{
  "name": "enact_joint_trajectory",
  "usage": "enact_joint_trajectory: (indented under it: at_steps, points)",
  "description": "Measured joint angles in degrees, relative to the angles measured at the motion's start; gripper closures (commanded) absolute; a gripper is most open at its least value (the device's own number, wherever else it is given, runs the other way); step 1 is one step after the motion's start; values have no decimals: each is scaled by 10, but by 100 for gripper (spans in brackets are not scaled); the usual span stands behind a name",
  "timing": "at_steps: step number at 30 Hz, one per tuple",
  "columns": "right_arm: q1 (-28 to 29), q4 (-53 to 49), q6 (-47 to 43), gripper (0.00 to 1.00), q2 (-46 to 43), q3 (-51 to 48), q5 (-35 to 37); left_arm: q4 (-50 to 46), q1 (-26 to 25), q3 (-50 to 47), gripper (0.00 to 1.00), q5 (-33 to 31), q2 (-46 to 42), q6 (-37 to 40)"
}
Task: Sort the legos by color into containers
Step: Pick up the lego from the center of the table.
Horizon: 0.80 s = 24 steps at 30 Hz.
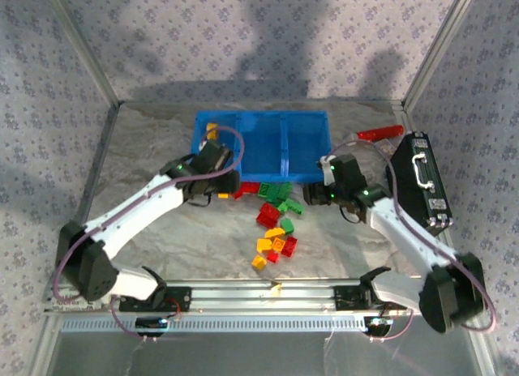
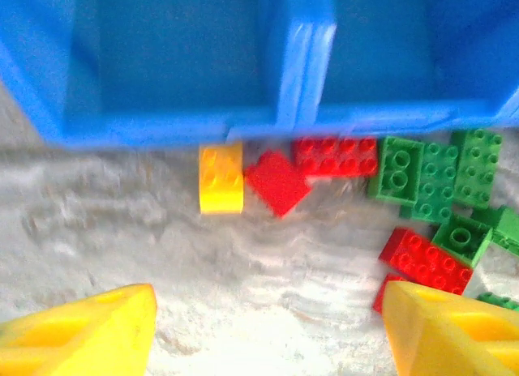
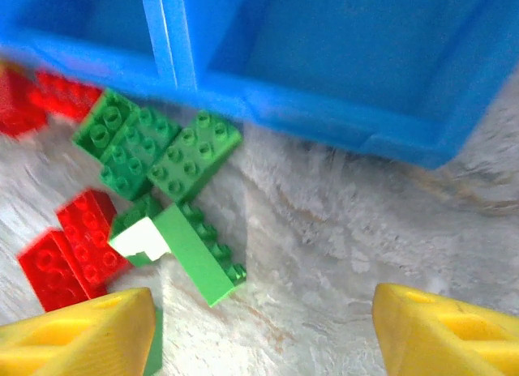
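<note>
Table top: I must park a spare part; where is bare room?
Bare table lies left of the blue tray, and between the brick pile and the right arm. Crowded: that pile reaches the tray's near wall, where the left gripper and right gripper hover; the black case takes the right side.

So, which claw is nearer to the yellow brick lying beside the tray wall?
Left. The left claw hangs just before the yellow brick; the right claw is farther right, near green bricks.

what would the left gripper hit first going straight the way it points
Likely the loose red brick in front of the blue tray wall; depth is unclear, so the left gripper may touch the table first.
</note>
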Motion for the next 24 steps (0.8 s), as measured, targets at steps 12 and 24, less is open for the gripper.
enact_joint_trajectory:
  at_steps: [12,24]
  points:
    - [71,-52,-79,37,254,121,22,59,30,-191,31,47,-187,-54]
    - [105,-66,-88,49,299,139,31,77,76,-242,32,74,-270,-59]
